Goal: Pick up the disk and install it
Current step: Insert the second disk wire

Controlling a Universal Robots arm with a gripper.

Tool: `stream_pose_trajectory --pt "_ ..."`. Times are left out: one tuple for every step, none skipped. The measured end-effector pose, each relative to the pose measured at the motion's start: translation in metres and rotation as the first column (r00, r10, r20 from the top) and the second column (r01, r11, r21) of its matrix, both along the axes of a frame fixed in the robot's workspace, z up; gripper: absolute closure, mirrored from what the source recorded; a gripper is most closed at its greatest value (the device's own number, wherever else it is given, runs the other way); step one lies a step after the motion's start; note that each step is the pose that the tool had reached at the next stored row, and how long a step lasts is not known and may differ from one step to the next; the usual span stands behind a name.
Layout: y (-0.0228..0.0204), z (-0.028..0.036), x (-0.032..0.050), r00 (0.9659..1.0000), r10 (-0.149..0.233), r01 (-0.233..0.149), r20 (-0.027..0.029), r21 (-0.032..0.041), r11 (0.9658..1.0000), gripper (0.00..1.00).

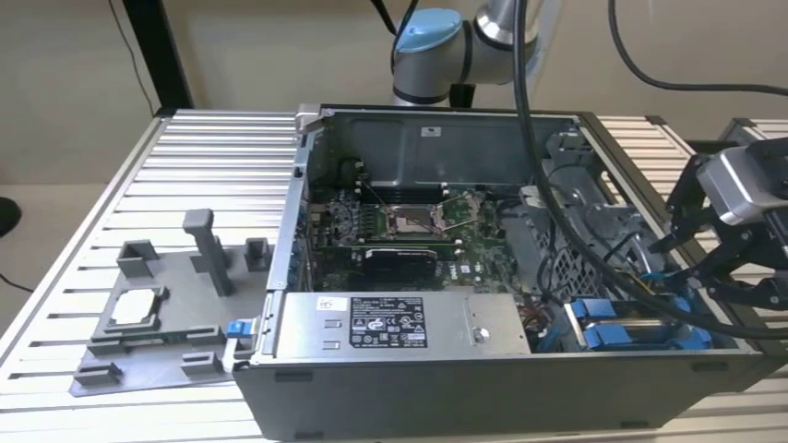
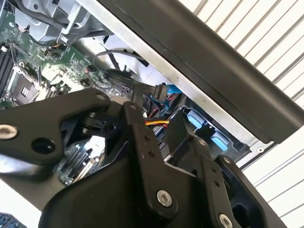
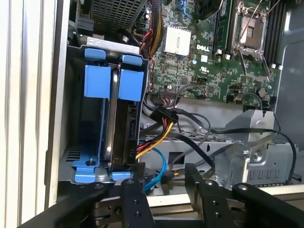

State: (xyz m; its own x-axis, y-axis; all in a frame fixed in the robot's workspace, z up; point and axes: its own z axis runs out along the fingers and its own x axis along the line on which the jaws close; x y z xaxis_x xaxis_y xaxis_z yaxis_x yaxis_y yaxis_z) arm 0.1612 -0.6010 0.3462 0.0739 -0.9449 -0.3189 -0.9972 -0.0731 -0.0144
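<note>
The disk [image 3: 122, 135] stands on edge in the drive bay at the case's corner, its blue bracket [image 3: 130, 83] at its end and a second blue bracket [image 3: 96, 80] beside it. Orange and yellow wires [image 3: 151, 142] run to its lower edge. In the exterior view the blue-framed disk [image 1: 614, 334] sits in the bay at the case's front corner, on the exterior view's right. My gripper [image 1: 714, 286] hangs just outside that corner. Its fingers [image 3: 135, 202] are spread apart in the first wrist view, so the gripper [image 3: 171, 192] is open and holds nothing.
The open computer case [image 1: 493, 388] holds a green motherboard [image 1: 407, 221], a long grey box [image 1: 394, 323] with a label, and loose cables [image 3: 204, 123]. A grey fixture tray [image 1: 185, 369] with a small silver chip [image 1: 136, 309] lies at the exterior view's left on the slatted table [image 1: 209, 166].
</note>
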Motion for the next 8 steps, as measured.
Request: stream_pose_trajectory --pt "0.0003 -0.0003 0.0000 1.0000 0.002 -0.002 0.0001 0.0005 1.0000 1.00" --pt "0.0008 -0.0004 0.0000 1.0000 0.005 -0.005 0.0001 0.0012 1.0000 1.00" --pt "0.0014 -0.0007 0.0000 1.0000 0.007 -0.007 0.0002 0.0028 1.0000 1.00" --pt "0.0024 -0.0008 0.0001 1.0000 0.009 -0.009 0.0003 0.0051 0.9999 1.00" --pt "0.0037 -0.0008 0.0001 1.0000 0.010 -0.010 0.0003 0.0065 0.9999 1.00" --pt "0.0057 -0.0006 0.0000 1.0000 0.010 -0.010 0.0003 0.0075 0.9999 1.00" --pt "0.0079 0.0001 -0.0001 1.0000 0.010 -0.010 0.0002 0.0084 0.9999 1.00" --pt "0.0093 0.0020 -0.0002 1.0000 0.010 -0.010 0.0000 0.0088 0.9999 1.00"
